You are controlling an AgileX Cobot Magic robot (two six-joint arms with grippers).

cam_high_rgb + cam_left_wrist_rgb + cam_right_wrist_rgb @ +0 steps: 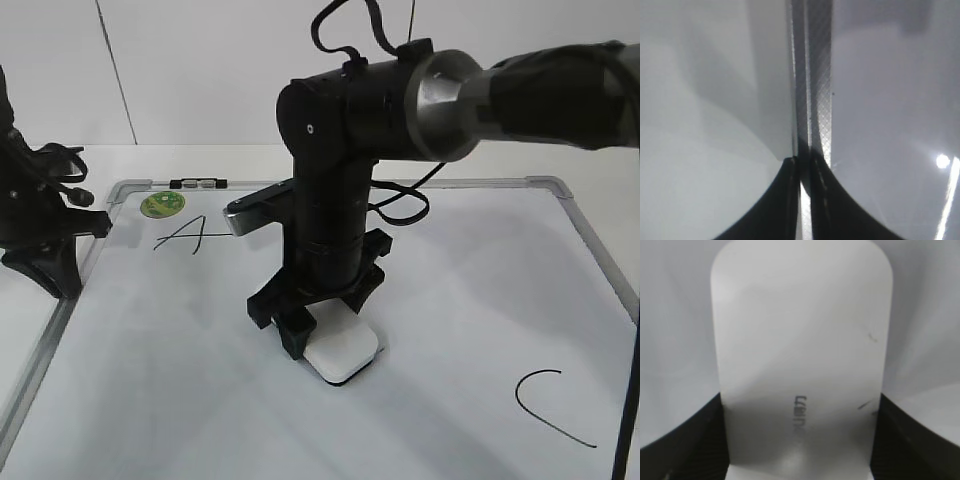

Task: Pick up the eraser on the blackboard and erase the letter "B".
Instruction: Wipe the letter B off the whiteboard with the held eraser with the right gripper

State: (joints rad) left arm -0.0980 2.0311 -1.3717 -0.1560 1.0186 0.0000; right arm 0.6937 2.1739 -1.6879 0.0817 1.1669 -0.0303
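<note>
Right gripper [318,340] is down on the eraser [342,352], which lies flat on the blackboard [470,300], near the board's middle and well in from every frame edge. In the right wrist view the dark fingers [680,440] sit against both long sides of the white block [800,355] — narrowed onto it, holding it by the flanks. Gripping the sides likely keeps the felt base flat to the board so it can wipe evenly.

The letter "B" is not visible in any view; the arm's body covers the board's middle behind the eraser. It may lie hidden there or be wiped already — cannot tell.

Relative to the eraser: the letter "A" [182,236] is up and to the left, well apart; the letter "C" [550,408] is to the right and lower, well apart. A round green sticker [162,205] and a small marker [198,183] sit at the board's far-left edge, beyond the "A".

Open room: bare white board on all sides of the eraser, so short strokes should clear both neighbouring letters. Judgement: long sweeps left or right risk smearing "A" or "C".

Left gripper [45,255] rests on the board's left frame. Left wrist view shows its fingers [790,200] close together, nearly meeting, holding nothing, over the frame rail [812,75].
</note>
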